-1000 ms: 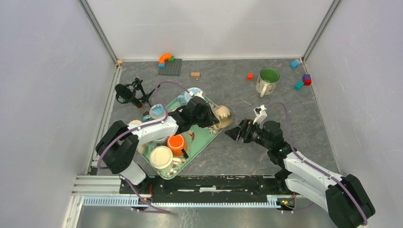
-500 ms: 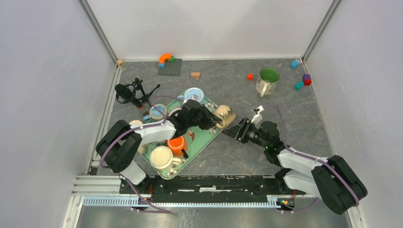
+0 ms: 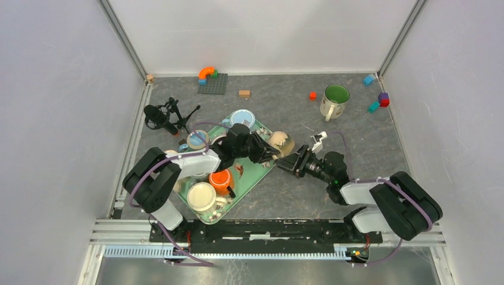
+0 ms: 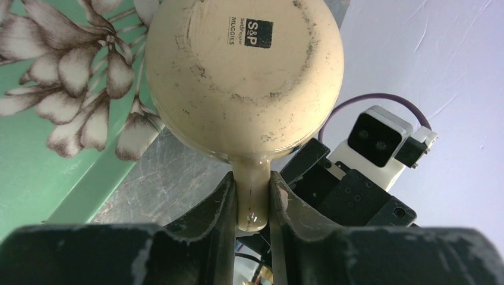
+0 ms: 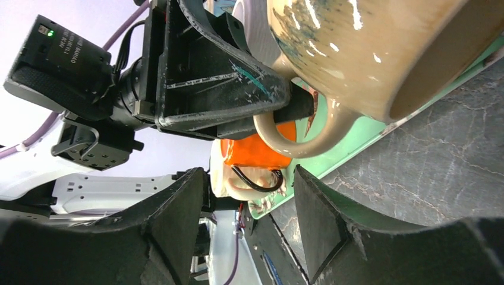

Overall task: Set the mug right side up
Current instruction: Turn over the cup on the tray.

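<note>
Clamped narrowly on the handle (image 4: 252,178) of the cream mug (image 4: 243,77), the left gripper (image 4: 252,185) holds it tipped on its side over the right edge of the green floral tray (image 4: 35,166). The stamped base faces the left wrist camera and the mouth points out toward the right arm. Whether the mug's wall touches the tray rim I cannot tell. The right gripper (image 5: 249,178) stands partly open and empty just beside the mug. In its own view its two fingers frame the handle and the left finger behind it, with the orange cup (image 5: 249,151) on the tray beyond. This looks like the middle of the flip: the mug is off its rim but not yet upright, and a second hold is being set up. The next move seems to call for the right jaws to find a place the left fingers do not block, likely the wall or rim. They would need to grip firmly before the left lets go, since the glazed side may slip, and then roll the mouth upward. Against a second ago, the right arm has folded in and carried its gripper closer to the mug, with the jaws drawn in from much wider. The mug has turned noticeably but moved only a little sideways.
</note>
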You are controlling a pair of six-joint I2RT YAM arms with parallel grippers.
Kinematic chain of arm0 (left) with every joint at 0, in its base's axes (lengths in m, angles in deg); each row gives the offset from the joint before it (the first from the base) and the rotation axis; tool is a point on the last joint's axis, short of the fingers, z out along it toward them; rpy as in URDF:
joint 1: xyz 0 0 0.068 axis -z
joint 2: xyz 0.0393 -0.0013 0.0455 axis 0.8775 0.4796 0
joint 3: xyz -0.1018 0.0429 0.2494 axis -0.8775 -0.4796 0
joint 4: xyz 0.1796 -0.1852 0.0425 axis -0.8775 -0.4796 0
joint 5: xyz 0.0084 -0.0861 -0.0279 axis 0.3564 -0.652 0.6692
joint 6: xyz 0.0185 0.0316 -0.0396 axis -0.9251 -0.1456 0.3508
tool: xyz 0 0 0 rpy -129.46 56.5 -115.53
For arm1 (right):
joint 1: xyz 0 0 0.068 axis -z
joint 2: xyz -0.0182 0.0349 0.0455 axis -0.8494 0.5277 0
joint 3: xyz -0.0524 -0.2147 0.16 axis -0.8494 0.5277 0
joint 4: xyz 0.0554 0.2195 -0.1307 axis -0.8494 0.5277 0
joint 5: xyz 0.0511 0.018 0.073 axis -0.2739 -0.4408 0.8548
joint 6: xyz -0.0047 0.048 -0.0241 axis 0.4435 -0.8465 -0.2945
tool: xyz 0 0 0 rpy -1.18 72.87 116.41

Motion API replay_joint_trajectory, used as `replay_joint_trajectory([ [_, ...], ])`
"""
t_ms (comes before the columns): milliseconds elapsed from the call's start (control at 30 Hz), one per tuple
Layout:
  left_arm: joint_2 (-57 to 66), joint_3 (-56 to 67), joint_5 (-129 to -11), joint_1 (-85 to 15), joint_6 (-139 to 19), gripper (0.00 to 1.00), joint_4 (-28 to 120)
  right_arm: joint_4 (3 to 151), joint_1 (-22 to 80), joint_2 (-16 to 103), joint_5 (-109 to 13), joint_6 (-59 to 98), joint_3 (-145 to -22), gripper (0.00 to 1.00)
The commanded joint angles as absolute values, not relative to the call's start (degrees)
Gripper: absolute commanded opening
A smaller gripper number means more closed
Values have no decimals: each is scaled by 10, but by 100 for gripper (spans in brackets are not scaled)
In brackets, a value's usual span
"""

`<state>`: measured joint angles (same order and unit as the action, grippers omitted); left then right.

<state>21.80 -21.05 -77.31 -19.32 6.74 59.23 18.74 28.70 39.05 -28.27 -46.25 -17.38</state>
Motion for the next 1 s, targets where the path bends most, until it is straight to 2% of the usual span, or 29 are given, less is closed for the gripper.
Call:
replay_joint_trajectory([
  [0, 217, -205, -842, -191, 127, 2, 685, 99, 290, 417, -269, -489, -180, 62],
  [167, 214, -213, -843, -191, 142, 2, 697, 67, 289, 450, -268, -504, -177, 63],
  [600, 207, -236, -847, -192, 162, 2, 700, -131, 298, 568, -290, -611, -143, 57],
  [967, 197, -265, -852, -191, 166, 2, 703, -126, 301, 594, -314, -617, -159, 52],
])
